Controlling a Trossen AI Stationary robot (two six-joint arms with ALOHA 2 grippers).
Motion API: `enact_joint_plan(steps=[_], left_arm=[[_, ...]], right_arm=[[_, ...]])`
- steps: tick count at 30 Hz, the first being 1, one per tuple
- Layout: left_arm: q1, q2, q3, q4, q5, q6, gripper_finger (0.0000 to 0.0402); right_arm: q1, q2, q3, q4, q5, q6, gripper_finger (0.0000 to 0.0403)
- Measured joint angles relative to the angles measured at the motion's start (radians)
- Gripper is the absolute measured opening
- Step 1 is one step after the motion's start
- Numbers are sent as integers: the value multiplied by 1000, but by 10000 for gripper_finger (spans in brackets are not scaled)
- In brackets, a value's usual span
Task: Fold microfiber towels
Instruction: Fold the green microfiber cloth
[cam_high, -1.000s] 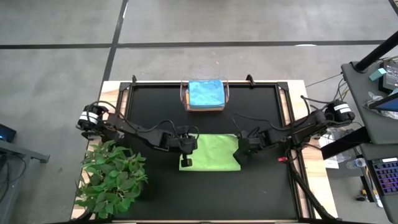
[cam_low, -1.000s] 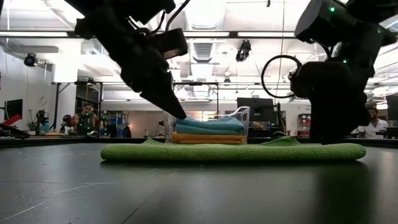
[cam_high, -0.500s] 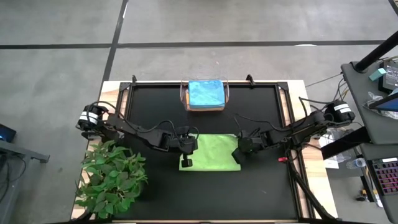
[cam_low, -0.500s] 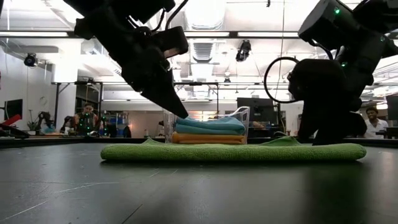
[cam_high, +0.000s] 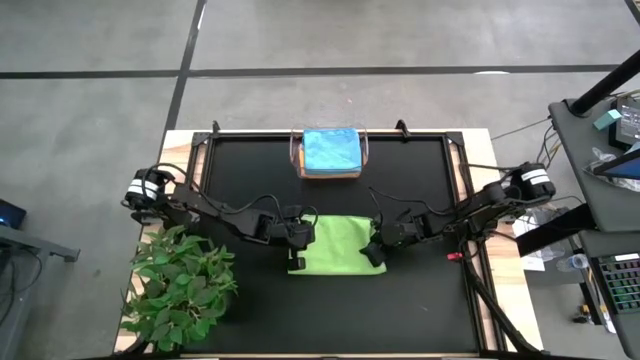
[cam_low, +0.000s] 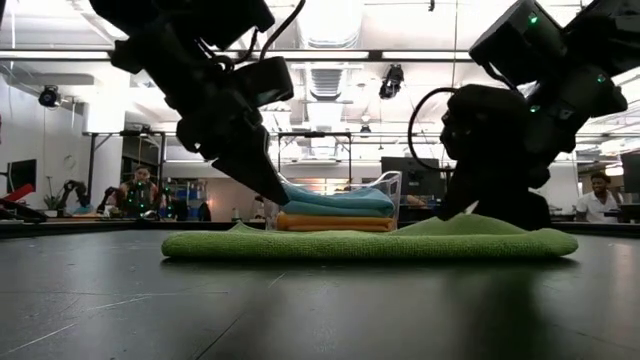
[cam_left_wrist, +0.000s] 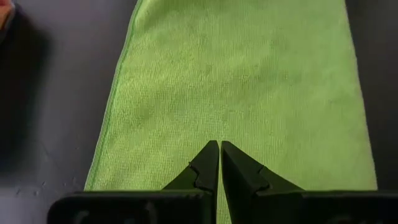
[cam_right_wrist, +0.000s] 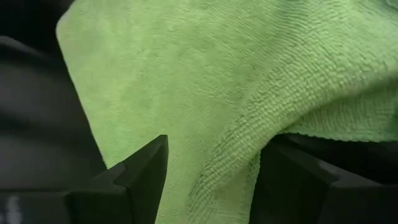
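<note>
A lime green microfiber towel (cam_high: 335, 246) lies folded on the black table, and its right end is humped up (cam_low: 468, 222). My right gripper (cam_high: 372, 252) stands open at that right end, with cloth between its fingers (cam_right_wrist: 211, 155). My left gripper (cam_high: 299, 240) is shut. It hovers just above the towel's left part (cam_left_wrist: 219, 144), and in the low view its tip (cam_low: 281, 197) is clear of the cloth. More folded towels are stacked in a clear bin (cam_high: 330, 153): light blue on top, with teal and orange layers (cam_low: 335, 212). My right gripper meets the green towel at its right end (cam_right_wrist: 249, 149), slanting down from the table's right side. Its fingers (cam_right_wrist: 140, 168) stand apart with a raised ridge of cloth bulging between them. Whether that is one layer or several does not show. The rest of the towel lies flat on the table.
The clear bin stands at the middle of the table's far edge. A leafy green plant (cam_high: 180, 285) fills the near left corner. Bare black table (cam_high: 420, 300) lies in front of the towel and to its right. People and desks show in the room behind.
My right gripper has moved toward the table's left, turning its fingers at the towel's right end. That end has been pushed leftward and humped up. The towel's left part has stayed flat where it was.
</note>
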Motion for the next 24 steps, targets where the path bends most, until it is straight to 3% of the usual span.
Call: enact_joint_plan(steps=[6, 18, 24], left_arm=[[0, 0, 2, 11, 0, 2, 4], [-2, -5, -12, -158, 16, -78, 4], [-6, -6, -63, -147, 59, -135, 4]], right_arm=[[0, 13, 0, 7, 40, -3, 223], [0, -12, 0, -22, 50, -64, 39], [-2, -107, 29, -227, 53, -82, 13]])
